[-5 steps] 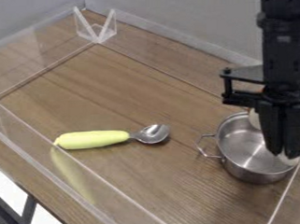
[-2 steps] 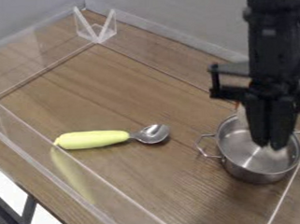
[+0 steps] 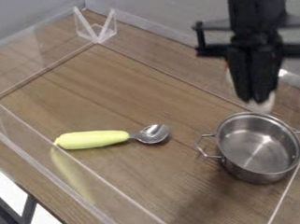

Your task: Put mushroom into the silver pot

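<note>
Since the silver pot shows no mushroom inside, placing remains; claw closed up near pale stem, can't tell if gripping.

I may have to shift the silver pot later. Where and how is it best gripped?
Probably pinch the near-left handle of the silver pot from above: that thin wire loop stands out from the round wall, on the side away from the arm.

Pale walls border the brown wooden tabletop.
</note>
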Motion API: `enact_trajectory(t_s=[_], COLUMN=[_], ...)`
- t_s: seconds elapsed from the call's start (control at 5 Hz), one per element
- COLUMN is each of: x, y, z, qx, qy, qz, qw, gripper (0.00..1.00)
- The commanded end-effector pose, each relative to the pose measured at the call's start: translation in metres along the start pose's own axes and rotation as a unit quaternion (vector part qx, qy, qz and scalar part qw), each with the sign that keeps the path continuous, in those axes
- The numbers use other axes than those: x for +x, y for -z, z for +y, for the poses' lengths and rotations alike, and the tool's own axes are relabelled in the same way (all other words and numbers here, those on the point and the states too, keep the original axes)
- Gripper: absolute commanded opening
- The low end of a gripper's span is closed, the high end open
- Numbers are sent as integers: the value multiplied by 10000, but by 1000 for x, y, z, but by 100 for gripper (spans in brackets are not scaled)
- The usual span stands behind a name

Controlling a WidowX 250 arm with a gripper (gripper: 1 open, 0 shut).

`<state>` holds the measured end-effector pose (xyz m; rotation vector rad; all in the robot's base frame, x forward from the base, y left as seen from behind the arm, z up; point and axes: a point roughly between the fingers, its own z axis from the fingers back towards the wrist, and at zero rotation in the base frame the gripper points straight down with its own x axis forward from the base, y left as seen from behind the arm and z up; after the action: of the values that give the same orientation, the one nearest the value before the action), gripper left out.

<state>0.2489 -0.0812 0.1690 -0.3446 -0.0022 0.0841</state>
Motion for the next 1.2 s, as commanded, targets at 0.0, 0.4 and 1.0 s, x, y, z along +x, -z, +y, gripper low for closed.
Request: enact_trajectory(t_s=[0.0,0.4,1.0], x=[-4,-3,-8], y=[8,12,44], z=[-12,-21,0], qx=[-81,-82,-62], qy=[224,347,848], qz=[-151,-141,101], qw=[9996,9993,9963], gripper=[0,0,0])
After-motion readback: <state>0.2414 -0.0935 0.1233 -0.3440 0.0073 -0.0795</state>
